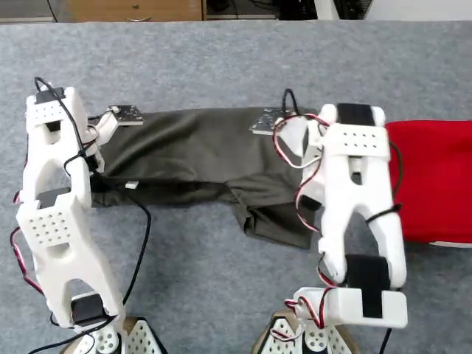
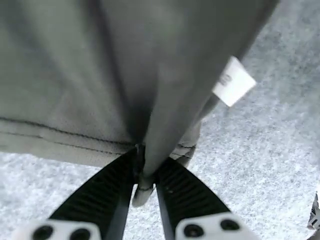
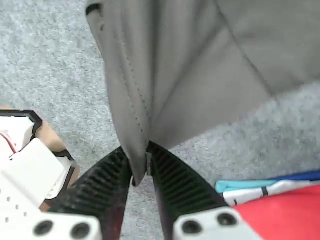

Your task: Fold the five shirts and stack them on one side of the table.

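A dark olive shirt point(image 1: 199, 158) lies stretched across the middle of the grey table point(image 1: 221, 59), partly folded over itself. At its left end my left gripper point(image 2: 142, 175) is shut on a pinched fold of the shirt point(image 2: 125, 75); a white label point(image 2: 232, 82) hangs off the cloth beside it. My right gripper point(image 3: 142, 167) is shut on the shirt point(image 3: 200, 65) at its right end, lifting the cloth off the table. In the high view the left arm point(image 1: 55, 184) stands at the shirt's left and the right arm point(image 1: 354, 192) at its right.
A red shirt point(image 1: 435, 181) lies folded at the table's right edge, with blue and white cloth point(image 3: 270, 187) under it in the right wrist view. Wooden furniture point(image 1: 133, 9) stands behind the table. Bare grey felt lies in front of and behind the olive shirt.
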Available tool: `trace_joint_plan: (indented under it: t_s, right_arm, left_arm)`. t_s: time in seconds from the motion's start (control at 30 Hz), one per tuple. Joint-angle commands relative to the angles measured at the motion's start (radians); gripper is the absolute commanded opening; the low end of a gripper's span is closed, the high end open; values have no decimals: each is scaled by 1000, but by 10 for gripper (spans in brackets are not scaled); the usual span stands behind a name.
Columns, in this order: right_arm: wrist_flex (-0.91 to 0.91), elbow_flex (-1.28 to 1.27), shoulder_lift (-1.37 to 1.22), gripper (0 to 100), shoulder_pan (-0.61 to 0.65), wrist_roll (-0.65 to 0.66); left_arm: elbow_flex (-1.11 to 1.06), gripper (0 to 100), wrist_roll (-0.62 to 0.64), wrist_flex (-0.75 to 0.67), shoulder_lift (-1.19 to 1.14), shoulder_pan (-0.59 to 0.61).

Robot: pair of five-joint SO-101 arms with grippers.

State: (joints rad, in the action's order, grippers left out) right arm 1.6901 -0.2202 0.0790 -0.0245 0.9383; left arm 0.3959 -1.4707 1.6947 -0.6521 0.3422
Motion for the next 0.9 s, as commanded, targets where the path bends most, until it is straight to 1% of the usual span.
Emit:
trace_joint_plan:
  t_s: [0.0, 0.33, 0.5, 0.6, 0.77, 0.87]
  right_arm:
    - [-8, -7, 47, 2, -47, -9]
    - [2, -64, 56, 9, -65, 18]
    - [64, -31, 58, 123, -67, 14]
    - [97, 12, 58, 133, -65, 20]
    - [97, 30, 96, 177, -62, 20]
    - [97, 30, 160, 186, -61, 20]
  left_arm:
    - [-15, 60, 14, -12, 62, 20]
    - [-29, 73, 14, -14, 64, 20]
    - [-21, 164, 26, -8, 73, 28]
    - [0, 176, 54, -8, 74, 29]
    - [34, 185, 55, -6, 74, 35]
    - [101, 184, 55, 64, 76, 37]
